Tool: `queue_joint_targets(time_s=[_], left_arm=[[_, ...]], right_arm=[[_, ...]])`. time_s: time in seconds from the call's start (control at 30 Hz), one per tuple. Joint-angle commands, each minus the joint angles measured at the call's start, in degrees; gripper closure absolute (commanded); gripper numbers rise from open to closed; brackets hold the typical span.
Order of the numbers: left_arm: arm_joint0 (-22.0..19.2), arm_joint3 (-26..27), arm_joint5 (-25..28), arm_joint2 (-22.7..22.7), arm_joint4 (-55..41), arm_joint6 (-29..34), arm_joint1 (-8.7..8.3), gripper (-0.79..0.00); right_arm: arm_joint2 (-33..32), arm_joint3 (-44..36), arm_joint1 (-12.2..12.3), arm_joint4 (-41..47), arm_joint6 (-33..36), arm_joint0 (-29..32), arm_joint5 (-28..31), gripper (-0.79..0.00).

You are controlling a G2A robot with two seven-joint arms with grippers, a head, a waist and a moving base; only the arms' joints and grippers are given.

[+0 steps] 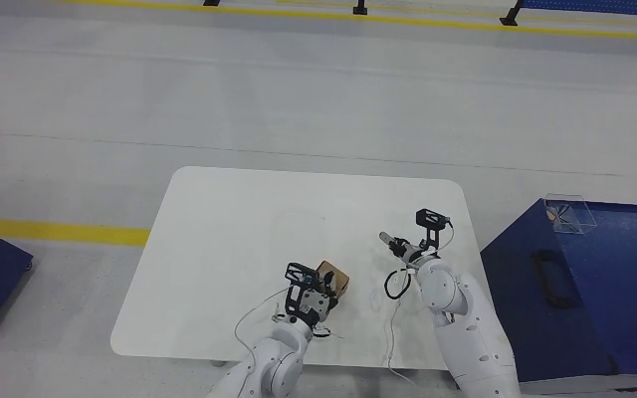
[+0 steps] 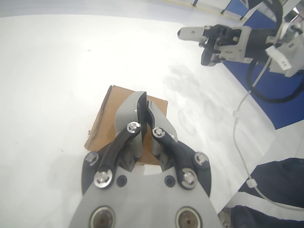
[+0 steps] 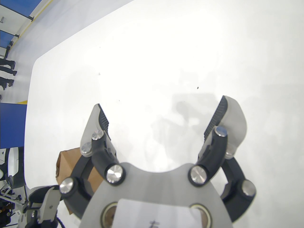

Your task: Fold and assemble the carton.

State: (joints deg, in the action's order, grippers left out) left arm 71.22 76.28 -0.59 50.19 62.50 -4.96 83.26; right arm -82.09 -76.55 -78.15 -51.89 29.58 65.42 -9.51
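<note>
Top view: we see the carton on the white tabletop, right at the fingertips of the left hand, touching or very nearly. The right hand hangs off to the side of the left hand, well apart from the carton, with nothing in it.

Left wrist view: the left hand's fingers are drawn almost together, with just a sliver between the pads. They lie over the carton's brown upper face. We cannot tell whether a thin flap is caught between them or they only press on the cardboard. The carton sits under and just ahead of the fingertips, and one of its edges is ragged. The right hand shows farther ahead and to one side, above the tabletop and apart from the carton.

Right wrist view: the right hand's fingers are spread wide with bare tabletop between them, so it holds nothing. The carton is back beside one finger, close against the left hand. It shows a side wall below its top face, so it has some shape rather than lying as a flat sheet.

Progress, as we judge it: partly done. The carton looks compact and partly folded, but we see no flaps clearly tucked or closed. What is left is likely squaring the walls and tucking the flaps, with the right hand coming in to help.
</note>
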Motion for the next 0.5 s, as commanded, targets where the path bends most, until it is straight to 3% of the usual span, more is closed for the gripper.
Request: queue_joint_targets(time_s=[0.0,0.13,0.2,0.33,0.47], left_arm=[[0.5,0.2,1.3,0.3,-0.4,-0.7,-0.08,0.000],[-0.9,-2.2,-2.4,0.0,2.2,3.4,0.19,0.000],[-0.8,-1.7,-3.5,0.0,2.2,0.9,0.43,0.000],[2.8,3.3,-2.2,1.7,0.7,-8.9,0.19,0.000],[9.5,9.2,-3.3,5.3,-0.2,-22.6,-0.43,0.000]], right_arm=[[0.0,0.0,0.0,0.0,0.0,0.0,0.0,-0.785],[0.0,0.0,0.0,0.0,0.0,0.0,0.0,-0.785],[0.0,0.0,0.0,0.0,0.0,0.0,0.0,-0.785],[0.0,0.0,0.0,0.0,0.0,0.0,0.0,-0.785],[0.0,0.0,0.0,0.0,0.0,0.0,0.0,-0.785]])
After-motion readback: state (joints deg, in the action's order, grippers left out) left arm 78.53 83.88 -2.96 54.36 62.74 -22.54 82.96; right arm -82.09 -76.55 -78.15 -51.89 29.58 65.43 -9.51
